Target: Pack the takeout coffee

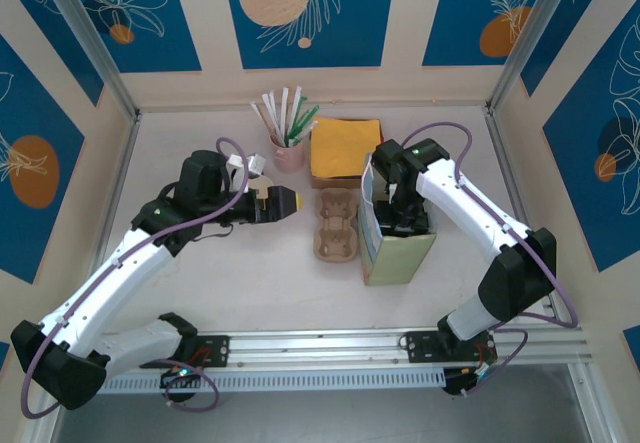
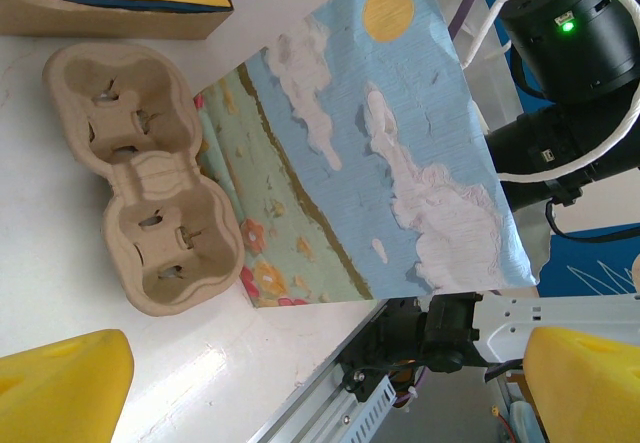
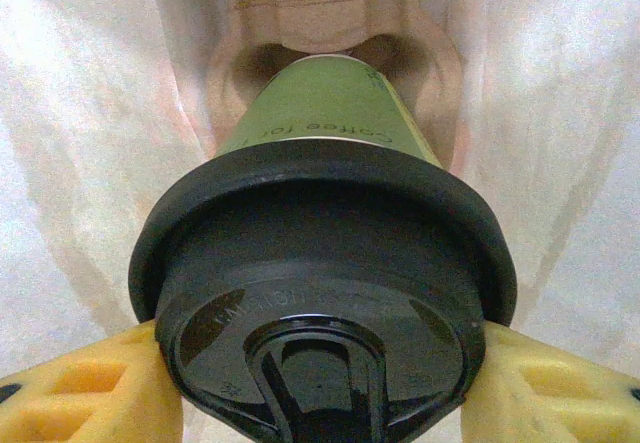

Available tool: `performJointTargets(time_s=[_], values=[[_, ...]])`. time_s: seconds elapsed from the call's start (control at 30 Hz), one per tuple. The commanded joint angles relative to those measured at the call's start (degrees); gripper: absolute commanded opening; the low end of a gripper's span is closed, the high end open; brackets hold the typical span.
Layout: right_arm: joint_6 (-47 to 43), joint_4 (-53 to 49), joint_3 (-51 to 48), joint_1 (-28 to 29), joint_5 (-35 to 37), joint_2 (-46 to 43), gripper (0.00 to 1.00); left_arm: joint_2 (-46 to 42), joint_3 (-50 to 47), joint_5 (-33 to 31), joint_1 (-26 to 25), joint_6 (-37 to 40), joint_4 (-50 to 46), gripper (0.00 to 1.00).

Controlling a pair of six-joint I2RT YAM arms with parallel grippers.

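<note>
The takeout coffee (image 3: 320,133) is inside the paper bag (image 1: 398,248), which stands upright on the bench (image 1: 200,153). In the right wrist view the white walls of the bag are around the cup on all sides. Its foot points into 1 pocket of a cardboard carrier (image 3: 330,3) that lies at the bottom of the bag. We cannot tell whether the foot is fully seated there.

The right fingers (image 3: 80,393) are clamped on the cup from 2 opposite sides, at the height of the black lid (image 3: 320,263), 1 yellow pad on each side and touching it. The cup stands between them, with its axis in line with the wrist.

We judge the cup to be light, though heavier if it is filled, which the lid hides. The paper wall is soft and will buckle under a hard squeeze. The plastic lid is stiffer but smooth, and it may pop off if it carries all the load. The best hold, in our view, is just under the lid rim, where the wall is the most firm, with gentle pressure and the cup kept upright.

The left fingers (image 2: 60,388) are wide apart and hold nothing. They hover beside the bag, on its painted side, near a second, empty cup carrier (image 1: 337,225) that lies on the bench just beside the bag.
</note>
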Motion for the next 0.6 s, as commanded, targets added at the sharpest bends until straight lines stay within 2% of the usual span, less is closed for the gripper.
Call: performJointTargets(time_s=[0.0, 0.57], values=[[-0.1, -0.4, -0.5, -0.2, -1.3, -0.2, 0.57, 0.0, -0.2, 1.0, -0.5, 0.0, 1.0, 1.00], [-0.7, 0.6, -0.9, -0.6, -1.5, 0.8, 0.57, 0.0, 0.1, 1.0, -0.4, 0.2, 1.0, 1.00]])
